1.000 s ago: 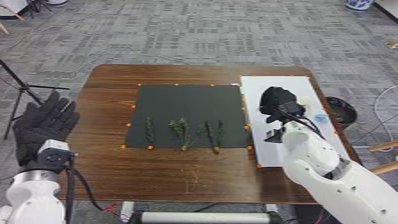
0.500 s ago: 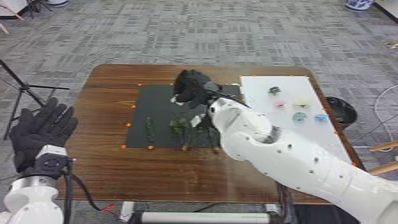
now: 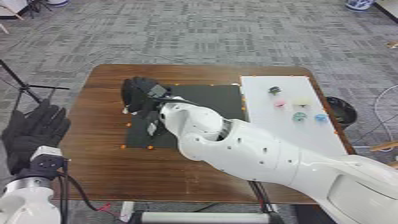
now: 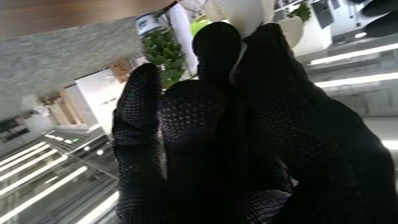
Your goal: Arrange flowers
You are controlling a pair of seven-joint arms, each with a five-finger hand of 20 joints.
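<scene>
Shifted leftward from the white sheet (image 3: pixel 275 127) was the right hand (image 3: pixel 139 95), by whose fingertips a white flower (image 4: pixel 242 14) was pinched over the black mat's (image 3: pixel 213 95) left edge; the left hand (image 3: pixel 34 134) was held open.

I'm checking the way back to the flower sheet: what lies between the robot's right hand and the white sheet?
In the head view, the dark mat lies between the right hand and the white sheet.
</scene>
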